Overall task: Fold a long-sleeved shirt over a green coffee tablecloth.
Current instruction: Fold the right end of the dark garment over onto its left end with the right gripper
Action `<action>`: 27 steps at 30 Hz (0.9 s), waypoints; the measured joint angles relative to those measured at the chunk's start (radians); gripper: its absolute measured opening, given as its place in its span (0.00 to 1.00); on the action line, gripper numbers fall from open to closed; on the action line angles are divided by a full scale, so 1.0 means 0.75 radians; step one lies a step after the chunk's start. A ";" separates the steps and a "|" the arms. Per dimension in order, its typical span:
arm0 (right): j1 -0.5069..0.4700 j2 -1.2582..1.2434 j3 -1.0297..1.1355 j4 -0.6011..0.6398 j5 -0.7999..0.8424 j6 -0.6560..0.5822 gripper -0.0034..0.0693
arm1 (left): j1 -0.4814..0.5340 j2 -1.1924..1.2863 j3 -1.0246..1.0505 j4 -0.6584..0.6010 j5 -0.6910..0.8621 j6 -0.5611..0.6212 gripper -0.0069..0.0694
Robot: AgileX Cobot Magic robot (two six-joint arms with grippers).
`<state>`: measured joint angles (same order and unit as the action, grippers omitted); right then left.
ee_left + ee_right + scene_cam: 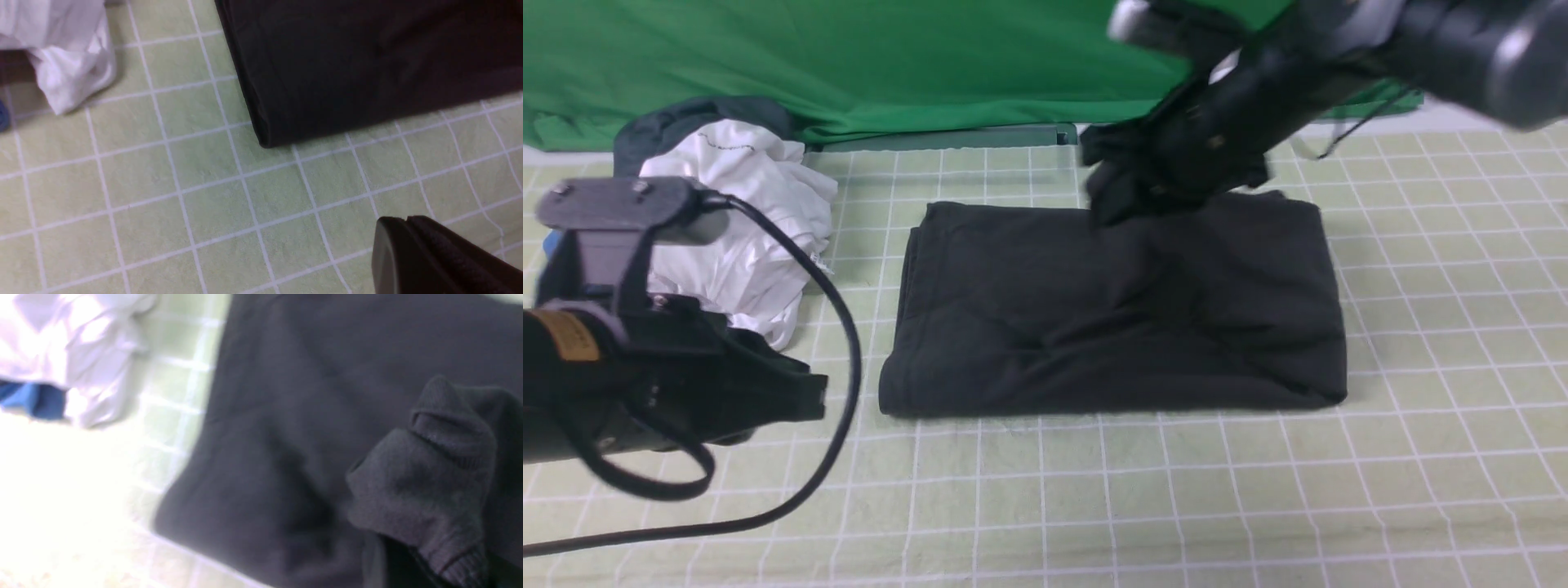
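The long-sleeved shirt (1111, 310) lies as a black folded rectangle on the green coffee tablecloth (1421, 327), a pale green cloth with a white grid. Over its far edge my right gripper (1112, 196) is shut on a bunched, ribbed part of the shirt (429, 465), lifted slightly off the folded body (286, 416). The right gripper's fingertips are hidden by that fabric. My left gripper (800, 396) hovers at the front left, shut and empty; in its wrist view the gripper (402, 222) hangs above bare tablecloth (163, 183), apart from the shirt's near-left corner (265, 134).
A crumpled white garment (743, 237) with a dark grey one (686, 122) behind it lies left of the shirt; a blue piece (32, 400) shows beside it. Plain vivid green fabric (849, 57) hangs at the back. A black cable (841, 327) loops from my left arm.
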<state>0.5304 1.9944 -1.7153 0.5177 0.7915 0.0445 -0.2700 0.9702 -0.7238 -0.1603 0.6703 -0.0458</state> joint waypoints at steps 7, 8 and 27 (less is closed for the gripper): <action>0.190 0.174 -0.200 0.031 -0.048 0.014 0.13 | 0.000 -0.081 0.000 0.214 0.056 -0.180 0.11; 0.207 0.208 -0.231 0.031 -0.050 0.027 0.13 | 0.000 -0.084 0.000 0.214 0.066 -0.185 0.11; 0.259 0.404 -0.508 0.108 0.014 0.030 0.56 | 0.000 -0.088 0.000 0.214 0.075 -0.218 0.11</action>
<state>0.7245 2.2972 -2.0960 0.5989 0.8019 0.0671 -0.2700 0.9042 -0.7238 0.0000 0.7265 -0.2092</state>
